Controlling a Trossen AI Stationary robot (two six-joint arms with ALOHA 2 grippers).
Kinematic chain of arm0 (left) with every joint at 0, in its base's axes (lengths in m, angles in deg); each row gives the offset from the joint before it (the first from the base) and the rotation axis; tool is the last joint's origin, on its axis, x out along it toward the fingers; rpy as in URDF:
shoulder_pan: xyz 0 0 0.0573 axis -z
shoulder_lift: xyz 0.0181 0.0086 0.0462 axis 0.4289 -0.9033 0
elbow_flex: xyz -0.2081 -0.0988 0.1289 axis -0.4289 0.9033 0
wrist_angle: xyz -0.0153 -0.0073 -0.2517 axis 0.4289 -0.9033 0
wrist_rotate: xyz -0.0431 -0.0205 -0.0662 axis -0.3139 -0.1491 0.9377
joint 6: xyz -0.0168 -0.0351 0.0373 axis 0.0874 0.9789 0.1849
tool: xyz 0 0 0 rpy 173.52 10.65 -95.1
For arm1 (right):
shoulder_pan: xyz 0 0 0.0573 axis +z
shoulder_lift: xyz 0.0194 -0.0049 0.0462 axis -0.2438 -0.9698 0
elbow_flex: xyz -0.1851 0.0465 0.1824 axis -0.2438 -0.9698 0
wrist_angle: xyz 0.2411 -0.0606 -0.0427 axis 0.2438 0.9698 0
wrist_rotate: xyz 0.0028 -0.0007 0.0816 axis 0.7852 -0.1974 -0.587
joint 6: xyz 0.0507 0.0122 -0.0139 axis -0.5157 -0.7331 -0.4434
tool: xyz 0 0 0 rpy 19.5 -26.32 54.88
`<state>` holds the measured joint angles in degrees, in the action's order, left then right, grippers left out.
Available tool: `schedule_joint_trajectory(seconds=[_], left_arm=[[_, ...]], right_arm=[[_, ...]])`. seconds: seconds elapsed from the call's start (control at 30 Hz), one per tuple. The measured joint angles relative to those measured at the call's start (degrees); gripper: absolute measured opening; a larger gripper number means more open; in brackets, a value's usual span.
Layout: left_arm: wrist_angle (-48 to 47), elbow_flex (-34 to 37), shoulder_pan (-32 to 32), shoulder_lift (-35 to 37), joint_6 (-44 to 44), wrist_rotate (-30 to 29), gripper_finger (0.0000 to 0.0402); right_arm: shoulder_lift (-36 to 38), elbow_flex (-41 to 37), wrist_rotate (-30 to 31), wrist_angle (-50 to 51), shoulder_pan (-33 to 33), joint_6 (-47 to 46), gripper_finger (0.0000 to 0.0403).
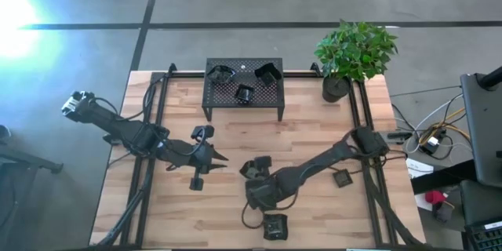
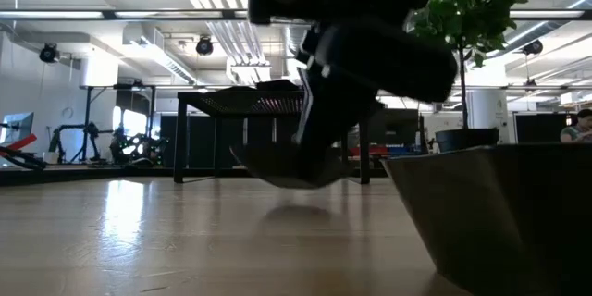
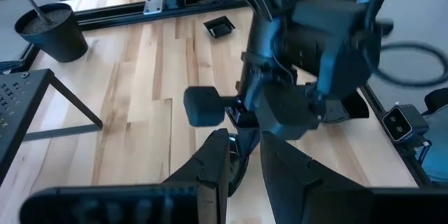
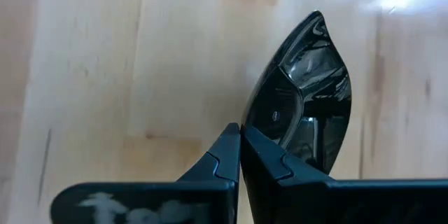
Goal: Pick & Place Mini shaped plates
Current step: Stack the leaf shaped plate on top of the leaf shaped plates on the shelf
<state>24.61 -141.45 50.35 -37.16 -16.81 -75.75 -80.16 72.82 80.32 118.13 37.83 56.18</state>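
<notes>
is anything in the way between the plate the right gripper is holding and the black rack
Nothing visible blocks it. The right gripper is shut on a leaf-shaped plate, and only bare table lies between it and the rack; the left gripper sits off to the side.

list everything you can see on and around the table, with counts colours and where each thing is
small glossy black plates on the rack: three, black, on top of the rack at the table's far edge
glossy black leaf-shaped plate: one, black, pinched by its rim in the right gripper, above the table's middle
small square black plates on the wood: two visible, black, one beside the right arm, one at the near edge
black perforated metal rack with legs: one, black, far centre
green leafy plant in a dark pot: one, far right corner
light wooden table: one, pale wood with black rails
left gripper: open, empty, left of centre
right gripper: shut on the leaf-shaped plate's rim
</notes>
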Motion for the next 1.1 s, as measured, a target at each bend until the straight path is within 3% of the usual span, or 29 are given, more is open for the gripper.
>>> schedule_joint_trajectory(seconds=[1.1], left_arm=[[-0.3, 0.0, 0.0, 0.0, 0.3, 0.0, 0.0076]], right_arm=[[-1.5, 1.5, 0.0, 0.9, -0.4, 5.0, 0.0008]])
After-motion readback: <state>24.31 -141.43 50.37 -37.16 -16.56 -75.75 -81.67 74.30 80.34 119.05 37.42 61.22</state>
